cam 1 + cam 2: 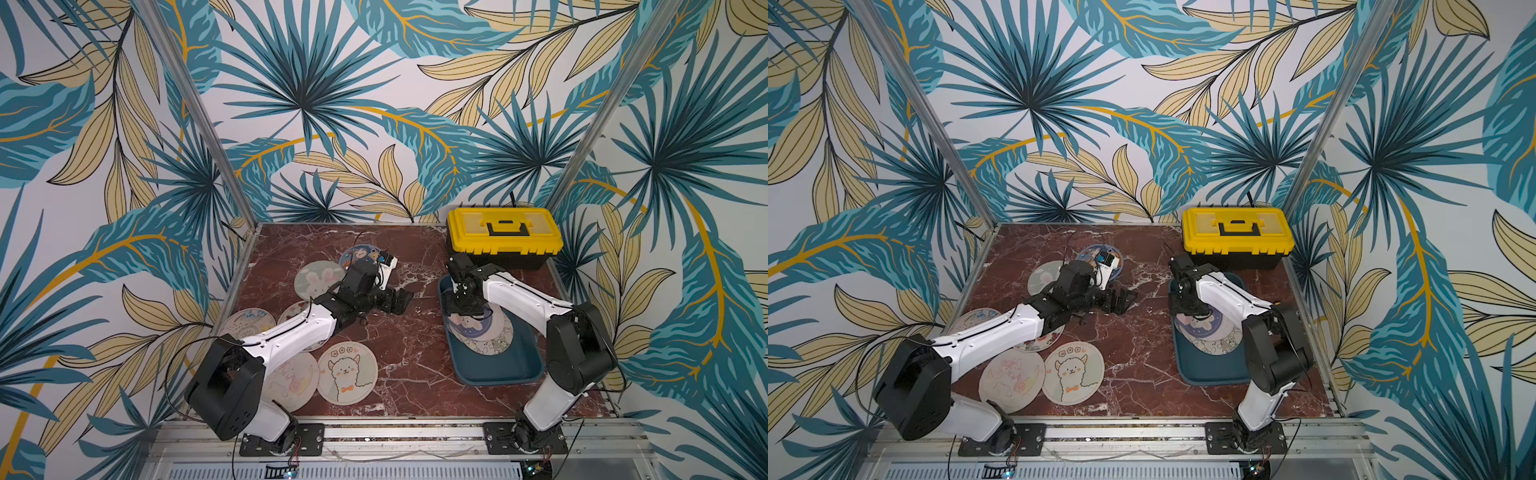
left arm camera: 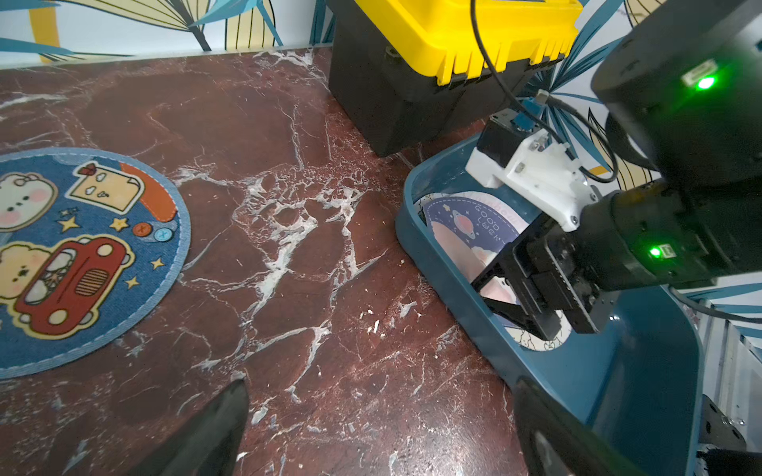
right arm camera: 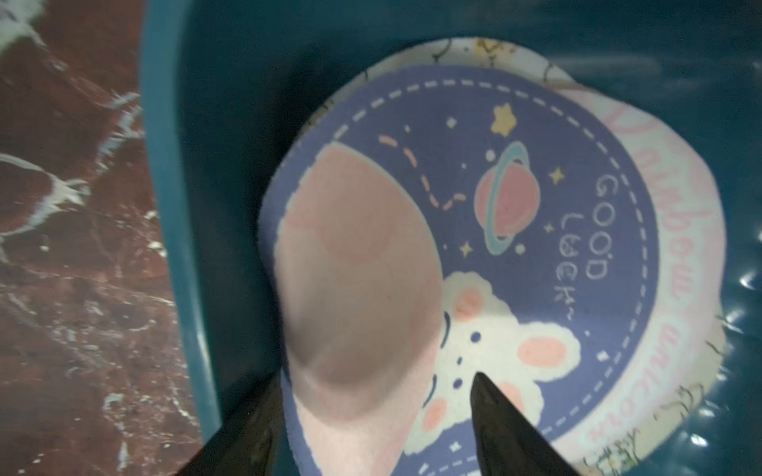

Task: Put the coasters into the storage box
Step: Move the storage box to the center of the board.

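- The right pincer (image 3: 377,383) hangs low inside the storage box (image 3: 173,206) with its jaws spread wide. A purple coaster (image 3: 358,268) lies bowed between them, and I cannot tell whether either jaw touches its edge
- The purple coaster (image 3: 536,247) is printed with a planet and a bunny, and rests on a pink-rimmed coaster (image 3: 680,268). The stack fills the box's 12 o'clock and middle part, and the 6 o'clock end is bare
- The left pincer (image 2: 381,385) hovers over bare table near the middle, jaws spread wide with nothing between them
- More coasters lie loose on the table: a blue coaster (image 2: 82,255) with a red car at about 11 o'clock, a rabbit coaster (image 1: 318,278) just beside it, and an alpaca coaster (image 1: 347,372) near 7 o'clock. Others are partly hidden under the left arm
- The discs look thin, light and floppy, more like fabric than board, and not fragile. They will likely bend in a pinch, so I would take one at the rim, tipping a jaw under the edge. Lying flat, that edge will probably be hard to catch
- The table (image 1: 415,353) looks like smooth, glossy red-brown marble, so a coaster may slide when nudged
- The box sits at 3 o'clock, with a yellow-lidded toolbox (image 1: 503,232) just beside its far end at 1 o'clock
- Leaf-print walls (image 1: 374,104) close in three sides
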### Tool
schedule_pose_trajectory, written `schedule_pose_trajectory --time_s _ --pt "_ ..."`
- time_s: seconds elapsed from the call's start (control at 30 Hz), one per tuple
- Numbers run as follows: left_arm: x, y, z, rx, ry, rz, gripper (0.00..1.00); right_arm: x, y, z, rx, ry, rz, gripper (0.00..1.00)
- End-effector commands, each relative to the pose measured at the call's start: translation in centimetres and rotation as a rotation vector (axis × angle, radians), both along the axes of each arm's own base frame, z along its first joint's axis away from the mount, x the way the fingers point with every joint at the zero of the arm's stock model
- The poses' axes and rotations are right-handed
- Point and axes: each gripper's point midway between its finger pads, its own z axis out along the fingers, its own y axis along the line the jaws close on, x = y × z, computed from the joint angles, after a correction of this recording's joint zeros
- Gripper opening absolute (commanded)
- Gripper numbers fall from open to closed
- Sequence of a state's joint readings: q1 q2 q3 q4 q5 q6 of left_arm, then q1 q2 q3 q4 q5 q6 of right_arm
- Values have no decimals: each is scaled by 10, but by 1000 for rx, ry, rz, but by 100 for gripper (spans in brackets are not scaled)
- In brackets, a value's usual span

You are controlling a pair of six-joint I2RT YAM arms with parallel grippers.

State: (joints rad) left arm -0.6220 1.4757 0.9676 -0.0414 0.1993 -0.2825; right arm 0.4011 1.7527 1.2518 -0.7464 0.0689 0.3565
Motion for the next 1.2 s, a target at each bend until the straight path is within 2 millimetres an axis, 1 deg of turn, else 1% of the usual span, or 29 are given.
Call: schedule_pose_trajectory --time_s 0.0,0.17,0.27,0.47,0.63,0.8,0.9,1.03,1.17 --pt "3 2 7 4 -32 8 100 19 37 1 116 -35 69 73" --pt "4 9 5 11 -31 31 100 36 64 1 142 -45 123 76" --pt "6 17 3 10 -25 60 100 43 76 5 150 -56 145 79" --pt "12 39 -7 -7 33 153 100 48 83 16 149 -81 164 79" --pt "11 56 -21 28 102 223 100 44 86 34 140 -113 193 80" --pt "-1 70 -34 85 172 265 100 31 97 48 136 -128 241 80" --pt "-15 85 -46 138 238 306 100 22 106 55 139 -137 276 79" --pt "-36 96 -60 177 280 321 100 9 126 63 178 -142 336 80" --pt "-60 103 -74 185 335 333 100 -4 148 64 236 -122 393 79"
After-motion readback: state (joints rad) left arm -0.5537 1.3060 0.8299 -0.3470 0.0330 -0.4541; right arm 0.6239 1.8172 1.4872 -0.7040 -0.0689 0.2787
